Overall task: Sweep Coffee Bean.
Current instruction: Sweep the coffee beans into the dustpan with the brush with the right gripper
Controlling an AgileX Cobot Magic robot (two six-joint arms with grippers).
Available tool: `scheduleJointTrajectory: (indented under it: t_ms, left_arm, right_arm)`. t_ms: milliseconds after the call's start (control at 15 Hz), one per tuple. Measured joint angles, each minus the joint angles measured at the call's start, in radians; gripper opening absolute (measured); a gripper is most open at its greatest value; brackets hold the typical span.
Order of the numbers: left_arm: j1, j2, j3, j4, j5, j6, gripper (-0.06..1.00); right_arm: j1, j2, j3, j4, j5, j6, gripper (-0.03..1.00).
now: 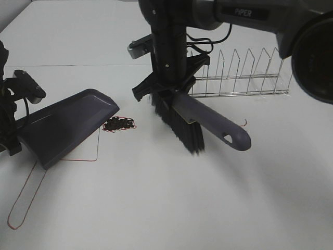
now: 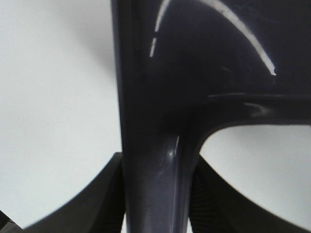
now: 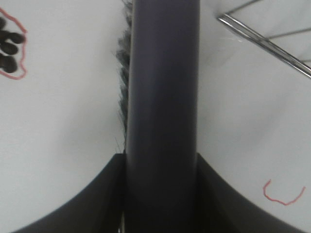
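"PIPER" on right arm (image 1: 260,14) above brush (image 1: 208,124)

You had bright, even light from above on the white desk (image 1: 156,208), which washed out almost to glare toward its far edge. Only faint, soft-edged shadows lay under the brush (image 1: 210,125) and the dustpan (image 1: 67,122). The right arm (image 1: 312,57) loomed large and blurred at the far right corner. Your left wrist view was soft, with white glare streaks on the glossy dustpan. In your right wrist view the coffee beans (image 3: 7,46) and wire rack (image 3: 262,43) were out of focus.
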Motion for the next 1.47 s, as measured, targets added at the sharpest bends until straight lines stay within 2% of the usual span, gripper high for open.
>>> scheduleJointTrajectory:
  t_ms: [200,467,533,667,933,1200,1467]
  left_arm:
    - [0.000,0.000,0.000,-0.033,0.010,0.002,0.33]
    - [0.000,0.004,0.000,-0.077,0.045,-0.046,0.33]
    - [0.000,0.011,0.000,-0.087,0.047,-0.049,0.33]
    - [0.000,0.037,0.000,-0.116,0.067,-0.054,0.33]
    - [0.000,0.040,0.000,-0.128,0.077,-0.058,0.33]
    - [0.000,0.040,0.000,-0.194,0.091,-0.064,0.33]
    - [0.000,0.040,0.000,-0.205,0.094,-0.089,0.33]
  right_arm:
    - [0.058,0.046,-0.072,0.005,0.000,-0.035,0.35]
    - [0.086,0.104,-0.158,0.097,0.000,-0.050,0.35]
    - [0.086,0.108,-0.163,0.133,0.000,-0.050,0.35]
    - [0.086,0.116,-0.167,0.271,-0.013,-0.051,0.35]
    - [0.082,0.121,-0.167,0.396,-0.111,-0.051,0.35]
    - [0.080,0.163,-0.167,0.576,-0.233,-0.051,0.35]
    - [0.079,0.189,-0.169,0.740,-0.316,-0.077,0.35]
